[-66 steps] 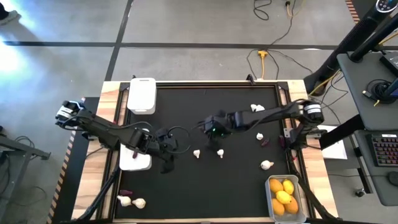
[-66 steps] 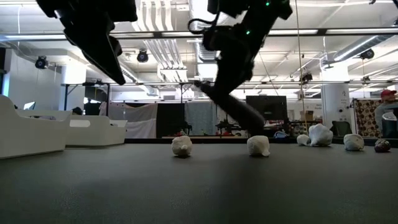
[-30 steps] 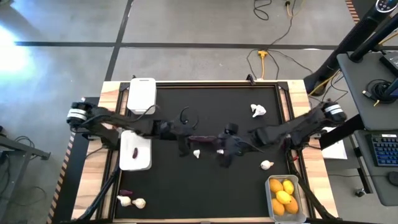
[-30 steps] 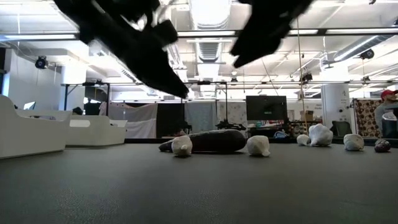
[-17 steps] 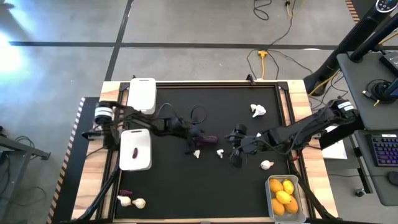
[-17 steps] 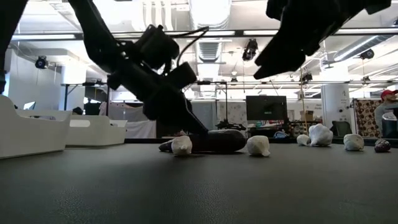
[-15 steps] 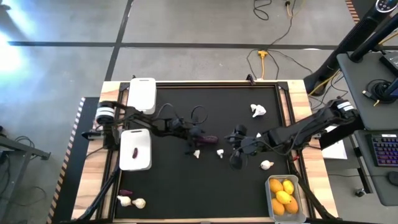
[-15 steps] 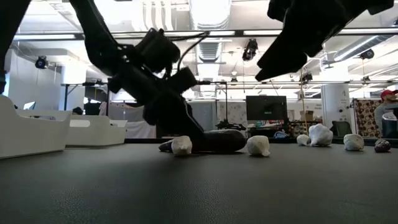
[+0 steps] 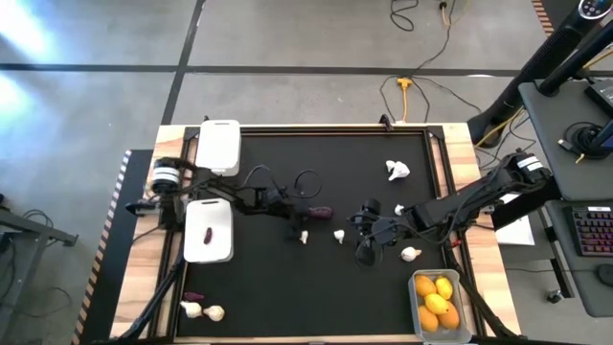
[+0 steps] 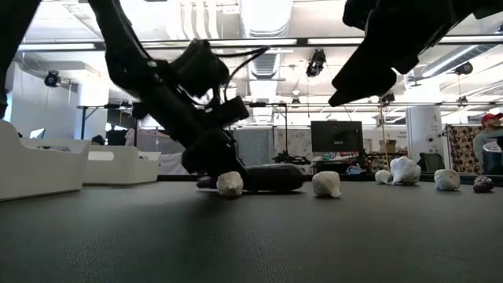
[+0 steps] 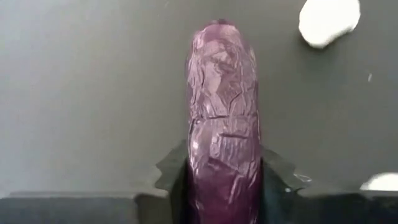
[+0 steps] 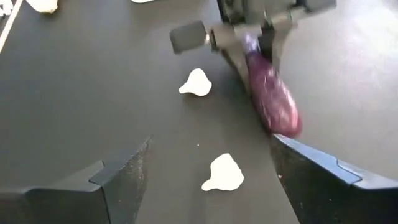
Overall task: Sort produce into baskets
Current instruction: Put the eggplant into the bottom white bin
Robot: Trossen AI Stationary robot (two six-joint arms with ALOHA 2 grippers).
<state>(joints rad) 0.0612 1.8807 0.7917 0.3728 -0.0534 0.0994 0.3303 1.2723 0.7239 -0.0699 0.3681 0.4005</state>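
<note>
Purple eggplant (image 9: pixel 319 212) lay near the middle of the black mat (image 9: pixel 383 287), and your left gripper (image 9: pixel 298 212) had its fingers squeezed on one end of it. To its right, your right gripper (image 9: pixel 365 251) hung with fingers wide apart, holding nothing, between two white garlic bulbs (image 9: pixel 338 235) (image 9: pixel 410 254).

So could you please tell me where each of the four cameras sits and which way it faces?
High view: overhead, straight down on the table; both arms show.
Low view: at mat level, looking across into the room; both arms show.
Left wrist view: down the left gripper, shut on the eggplant.
Right wrist view: past the open right gripper toward the left gripper.
Shared: the eggplant and nearby garlic bulbs appear in both wrist views.
</note>
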